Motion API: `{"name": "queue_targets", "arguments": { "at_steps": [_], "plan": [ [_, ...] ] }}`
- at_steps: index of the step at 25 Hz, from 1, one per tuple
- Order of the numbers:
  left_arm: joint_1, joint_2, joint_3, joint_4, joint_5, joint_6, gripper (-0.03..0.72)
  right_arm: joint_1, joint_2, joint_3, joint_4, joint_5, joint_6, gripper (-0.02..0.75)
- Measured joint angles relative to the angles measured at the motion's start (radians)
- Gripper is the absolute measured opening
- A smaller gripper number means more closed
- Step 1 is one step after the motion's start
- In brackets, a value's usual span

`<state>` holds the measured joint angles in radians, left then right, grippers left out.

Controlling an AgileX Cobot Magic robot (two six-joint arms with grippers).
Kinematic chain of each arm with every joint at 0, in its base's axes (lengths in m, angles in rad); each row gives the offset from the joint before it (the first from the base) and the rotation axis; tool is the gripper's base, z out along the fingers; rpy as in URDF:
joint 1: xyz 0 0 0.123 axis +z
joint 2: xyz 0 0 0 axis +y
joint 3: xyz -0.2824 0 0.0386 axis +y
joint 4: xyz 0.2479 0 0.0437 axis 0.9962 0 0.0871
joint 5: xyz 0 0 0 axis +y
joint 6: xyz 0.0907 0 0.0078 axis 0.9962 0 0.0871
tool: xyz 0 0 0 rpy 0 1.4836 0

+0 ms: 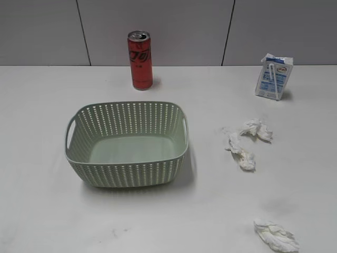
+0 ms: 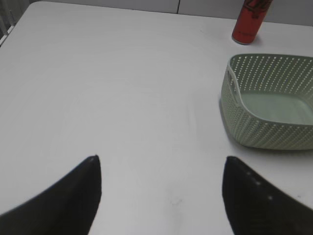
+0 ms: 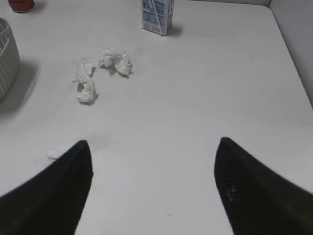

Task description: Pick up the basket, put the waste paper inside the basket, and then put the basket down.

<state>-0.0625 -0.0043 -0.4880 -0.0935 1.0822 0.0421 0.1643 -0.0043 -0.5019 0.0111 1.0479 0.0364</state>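
Bright, even light; soft shadow right of the basket [image 1: 126, 142]; wrist views slightly blurred.

left gripper [image 2: 161, 169] fingers cut off by bottom edge, basket [image 2: 268, 102] ahead-right of it cropped at right edge, red can [image 2: 250, 20] top cut off, right gripper [image 3: 152, 152] fingers cropped too, paper wad [image 3: 53, 155] half hidden behind its left finger, carton [image 3: 157, 15] top clipped, print unreadable

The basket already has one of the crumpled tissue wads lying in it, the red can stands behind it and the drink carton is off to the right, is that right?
Not quite. The basket is empty. In the exterior view the waste paper lies on the table to its right, with another wad nearer the camera. The red can does stand behind the basket, and the drink carton is to the right.
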Motion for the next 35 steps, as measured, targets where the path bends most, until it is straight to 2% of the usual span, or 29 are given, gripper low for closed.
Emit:
{"name": "queue_targets", "arguments": {
  "at_steps": [16,19,25,29,35],
  "plan": [
    [0.000,0.001,0.000,0.000,-0.003,0.000,0.585,0.000,0.000,0.000,0.000,0.000,0.001,0.587],
    [0.000,0.056,-0.013,-0.020,-0.033,0.000,0.585,0.000,0.000,0.000,0.000,0.000,0.001,0.587],
    [0.000,0.348,-0.079,-0.121,-0.223,0.002,0.585,0.000,0.000,0.000,0.000,0.000,0.001,0.587],
    [-0.005,0.602,-0.161,-0.219,-0.260,0.065,0.585,0.000,0.000,0.000,0.000,0.000,0.001,0.587],
    [-0.066,1.010,-0.350,-0.231,-0.241,0.086,0.585,0.000,0.000,0.000,0.000,0.000,0.002,0.587]
  ]
}}
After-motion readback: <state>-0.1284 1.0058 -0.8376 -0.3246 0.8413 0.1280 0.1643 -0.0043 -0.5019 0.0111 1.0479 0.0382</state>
